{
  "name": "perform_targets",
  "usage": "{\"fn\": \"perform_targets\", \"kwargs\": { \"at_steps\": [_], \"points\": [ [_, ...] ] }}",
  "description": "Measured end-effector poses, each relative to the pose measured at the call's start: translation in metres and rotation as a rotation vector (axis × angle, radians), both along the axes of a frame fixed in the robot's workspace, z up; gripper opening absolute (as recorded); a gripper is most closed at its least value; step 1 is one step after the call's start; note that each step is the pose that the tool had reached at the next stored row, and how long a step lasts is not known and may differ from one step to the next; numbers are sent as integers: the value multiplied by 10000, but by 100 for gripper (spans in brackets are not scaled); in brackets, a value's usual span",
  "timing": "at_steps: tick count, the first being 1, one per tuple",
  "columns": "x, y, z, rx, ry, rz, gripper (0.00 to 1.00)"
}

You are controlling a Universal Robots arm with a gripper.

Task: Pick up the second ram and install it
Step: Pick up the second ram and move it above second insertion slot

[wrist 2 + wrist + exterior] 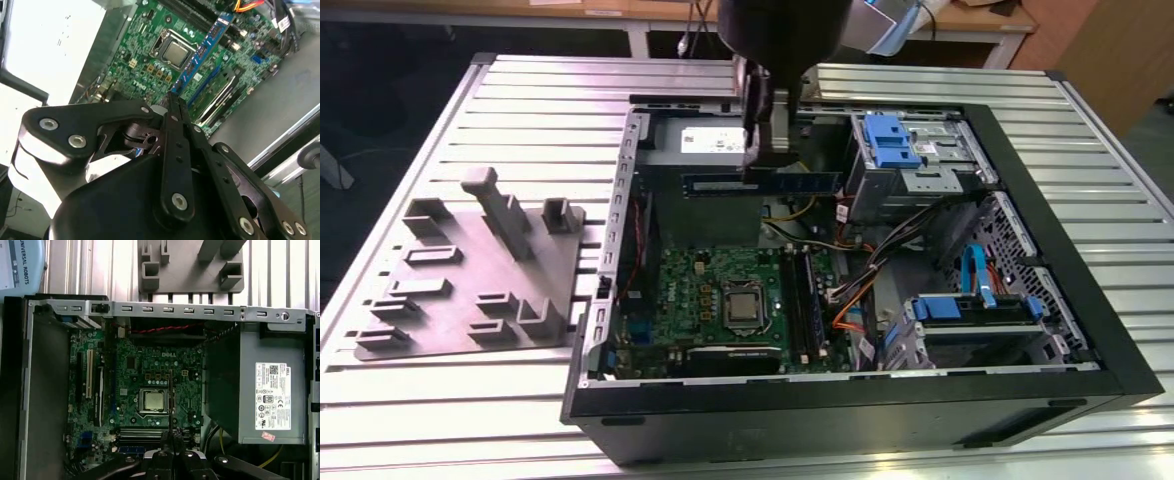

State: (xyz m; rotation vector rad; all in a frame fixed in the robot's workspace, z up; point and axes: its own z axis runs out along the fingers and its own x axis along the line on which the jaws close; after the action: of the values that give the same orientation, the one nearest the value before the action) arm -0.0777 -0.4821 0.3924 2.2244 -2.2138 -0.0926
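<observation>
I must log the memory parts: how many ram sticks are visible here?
2. The second ram is held in the gripper's jaws, above the motherboard. Another already sits in the black slots.

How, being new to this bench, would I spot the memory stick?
Find the open computer case on the slatted table. Over it, the gripper clamps the memory stick: a slim dark-blue strip held aloft, unlike the black slots on the green board.

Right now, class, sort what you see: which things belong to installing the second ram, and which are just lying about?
Job: hand, shut on the second ram; motherboard; black slots.
Lying about: grey fixture plate; power supply; blue drive cage.
</observation>
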Motion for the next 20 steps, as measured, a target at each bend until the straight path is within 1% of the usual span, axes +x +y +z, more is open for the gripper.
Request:
{"fn": "perform_targets", "kwargs": {
  "at_steps": [3, 11, 18, 20],
  "points": [
    [43, 0, -21, -17, 13, -25, 8],
    [49, 1, -31, -20, 13, -32, 8],
    [48, 0, -111, -176, 19, -44, 8],
    [48, 0, -147, -187, 19, -44, 8]
  ]
}}
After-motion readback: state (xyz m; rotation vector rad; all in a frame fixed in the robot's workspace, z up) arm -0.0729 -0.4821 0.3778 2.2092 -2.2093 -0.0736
